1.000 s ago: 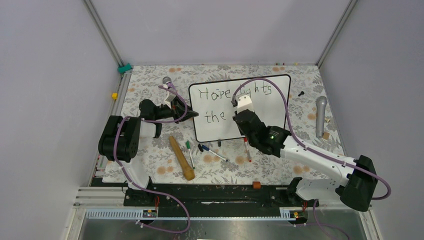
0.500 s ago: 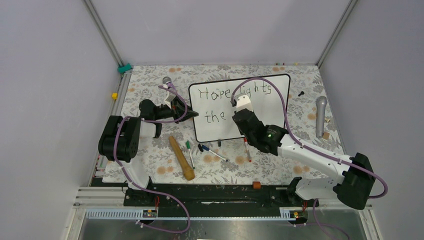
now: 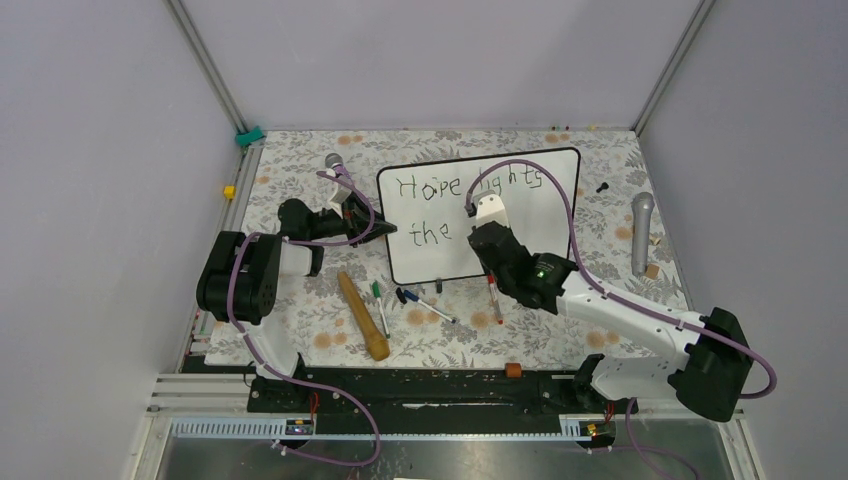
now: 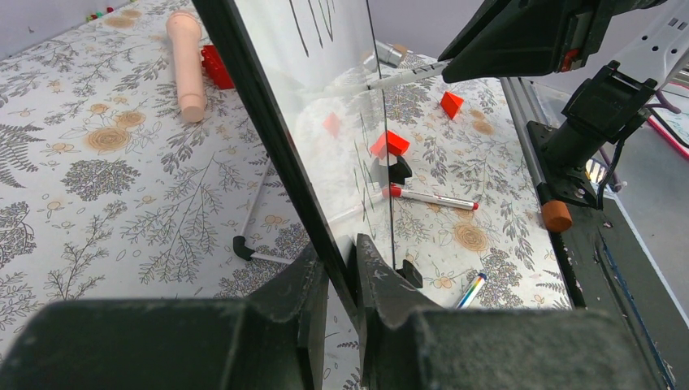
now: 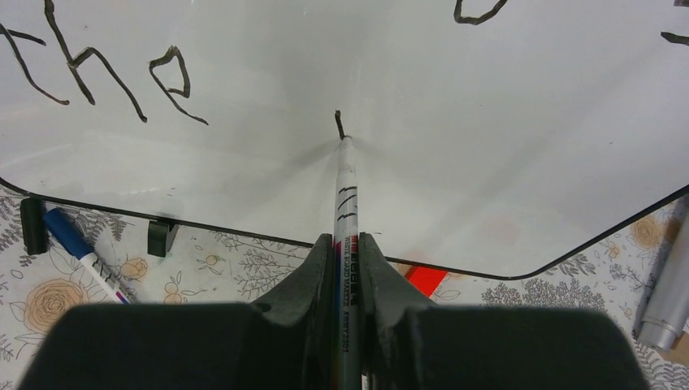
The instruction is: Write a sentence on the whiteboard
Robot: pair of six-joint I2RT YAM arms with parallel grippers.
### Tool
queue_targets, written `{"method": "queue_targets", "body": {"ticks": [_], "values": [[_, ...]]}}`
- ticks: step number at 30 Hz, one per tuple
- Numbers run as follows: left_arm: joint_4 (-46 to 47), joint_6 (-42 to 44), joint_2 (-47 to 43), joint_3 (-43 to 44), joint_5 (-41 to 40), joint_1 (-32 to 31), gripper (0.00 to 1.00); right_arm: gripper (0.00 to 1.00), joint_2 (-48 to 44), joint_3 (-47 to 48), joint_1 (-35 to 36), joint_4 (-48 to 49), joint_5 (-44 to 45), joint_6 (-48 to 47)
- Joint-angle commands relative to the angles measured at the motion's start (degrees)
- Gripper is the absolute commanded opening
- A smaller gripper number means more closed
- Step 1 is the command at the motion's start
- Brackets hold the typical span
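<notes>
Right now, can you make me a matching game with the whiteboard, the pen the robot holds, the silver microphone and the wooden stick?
Things: 1 whiteboard; 2 held pen; 3 silver microphone; 4 wooden stick.
Places: A lying right of the board; B edge pinched by the left fingers; C lying in front of the board, toward the left arm; D in the right fingers, tip on the board.
Pairs: 1-B, 2-D, 3-A, 4-C.

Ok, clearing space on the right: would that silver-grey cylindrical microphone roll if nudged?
Likely: the silver-grey microphone lies on its side, so a sideways push probably rolls it. Its wider head might curve the path.
</notes>
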Motion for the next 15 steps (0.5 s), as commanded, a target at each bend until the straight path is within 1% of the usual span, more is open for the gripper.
{"method": "queue_targets", "body": {"ticks": [1,15], "values": [[5.0,8.2,-0.8,-0.7,0.5,0.0,0.00,0.00,-1.6,0.5,-1.4,0.9,0.6,0.5],[4.9,8.2,-0.8,-0.8,0.5,0.0,0.00,0.00,-0.8,4.7,-3.6,0.7,-0.6,-0.7]]}}
